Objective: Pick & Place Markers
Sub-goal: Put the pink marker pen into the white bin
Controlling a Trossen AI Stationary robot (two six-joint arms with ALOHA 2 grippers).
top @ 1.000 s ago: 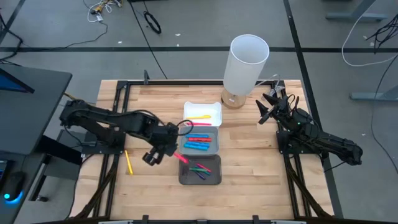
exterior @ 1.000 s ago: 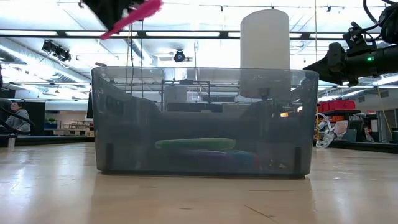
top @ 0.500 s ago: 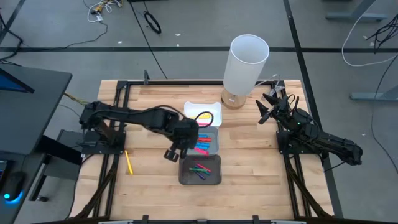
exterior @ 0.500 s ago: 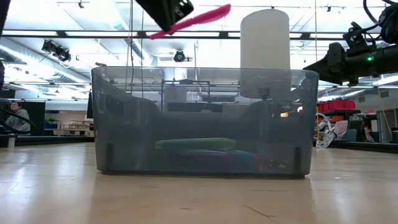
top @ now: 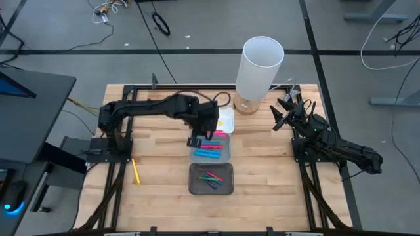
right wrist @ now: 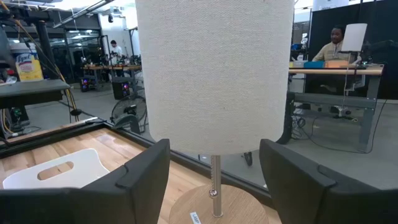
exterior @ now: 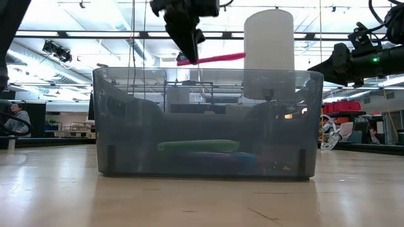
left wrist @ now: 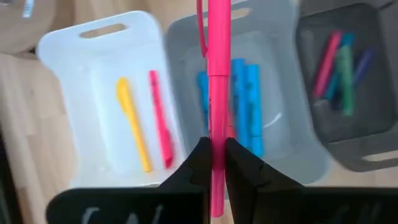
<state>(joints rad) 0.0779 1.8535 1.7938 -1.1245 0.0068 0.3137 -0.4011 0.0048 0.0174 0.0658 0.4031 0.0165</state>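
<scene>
My left gripper (top: 203, 135) is shut on a pink marker (left wrist: 218, 74), high over the light grey tray (top: 228, 156) where blue markers (left wrist: 245, 93) lie. The white tray (left wrist: 74, 56) beyond it holds a yellow marker (left wrist: 132, 124) and a pink one (left wrist: 160, 118). The dark grey tray (exterior: 126, 126) nearest the front edge holds green, pink and purple markers (top: 211, 178). A yellow marker (top: 136, 170) lies loose on the table at the near left. My right gripper (top: 278, 119) waits open at the far right, level, facing the lamp. My left gripper pinches the pink marker near one end (left wrist: 216, 134) between its two fingers (left wrist: 239, 168), which lie across it. The fingers come from above, slanting down. The marker is lifted clear and lies almost level (exterior: 214, 58), its long free part sticking out past the fingertips over the trays.
A lamp with a tall white shade (top: 260, 65) on a round wooden foot (right wrist: 217, 208) stands at the far edge, right of the white tray and close in front of my right gripper. Bare wooden table (top: 164, 177) lies left and right of the trays.
My left gripper has carried the pink marker from the near left of the trays toward the table's right and then toward the far edge, ending over the light grey tray. The wrist has rolled, and the marker has gone from slanting to almost level.
</scene>
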